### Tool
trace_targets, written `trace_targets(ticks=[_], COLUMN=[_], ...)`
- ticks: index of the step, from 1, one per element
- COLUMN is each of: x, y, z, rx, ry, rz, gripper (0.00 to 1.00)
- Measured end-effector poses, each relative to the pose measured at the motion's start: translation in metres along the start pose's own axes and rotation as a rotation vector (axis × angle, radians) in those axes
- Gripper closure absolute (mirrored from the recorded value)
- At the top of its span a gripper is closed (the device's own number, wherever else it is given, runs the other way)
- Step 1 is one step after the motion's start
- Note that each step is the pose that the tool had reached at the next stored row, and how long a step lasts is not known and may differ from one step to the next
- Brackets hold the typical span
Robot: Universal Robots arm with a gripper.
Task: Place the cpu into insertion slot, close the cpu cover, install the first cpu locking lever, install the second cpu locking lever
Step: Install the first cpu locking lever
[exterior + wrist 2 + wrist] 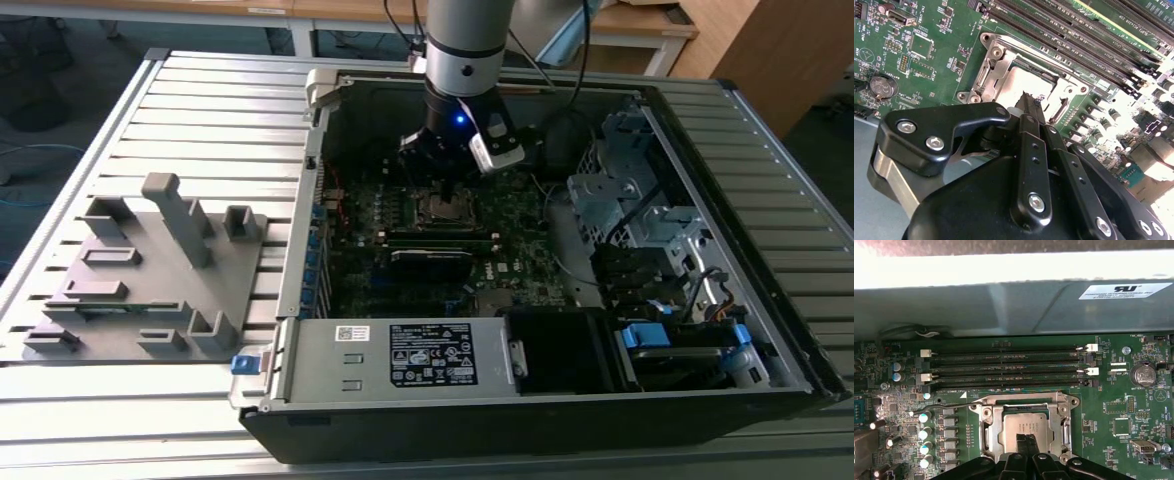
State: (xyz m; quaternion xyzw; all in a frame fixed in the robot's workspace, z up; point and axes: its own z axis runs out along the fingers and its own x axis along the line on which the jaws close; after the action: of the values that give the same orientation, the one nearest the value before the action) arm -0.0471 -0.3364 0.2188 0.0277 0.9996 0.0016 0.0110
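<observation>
The cpu [1026,426] lies flat in the insertion slot [447,208], its grey metal top showing through the window of the cpu cover [997,426]. The cover is down over the chip in both wrist views, silvery frame [996,70] around the cpu [1016,80]. A thin dark lever [949,404] runs along the socket's edge on the memory-slot side. My gripper [1026,441] is shut, its two narrow tips together right over the chip's top [1026,100]. In the exterior view the gripper [443,185] reaches down into the open computer case just above the socket.
Long black memory slots [1004,365] lie beside the socket, with the case wall [1004,305] past them. A coin battery [1143,374] sits on the board. A labelled grey box [400,355] and a drive cage [627,190] crowd the case. A grey fixture block [147,270] stands on the table.
</observation>
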Motion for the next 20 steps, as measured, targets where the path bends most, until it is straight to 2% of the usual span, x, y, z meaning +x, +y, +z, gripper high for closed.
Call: trace_targets(ticks=[4, 15, 20], x=[0.0000, -0.0003, -0.0003], y=[0.0000, 0.0000, 0.0001], z=[-0.0021, -0.0132, -0.0140], rx=[0.0001, 0.0002, -0.0002], ry=[0.0000, 0.0001, -0.0001], rz=[0.000, 0.000, 0.000], gripper=[0.90, 0.90, 0.90])
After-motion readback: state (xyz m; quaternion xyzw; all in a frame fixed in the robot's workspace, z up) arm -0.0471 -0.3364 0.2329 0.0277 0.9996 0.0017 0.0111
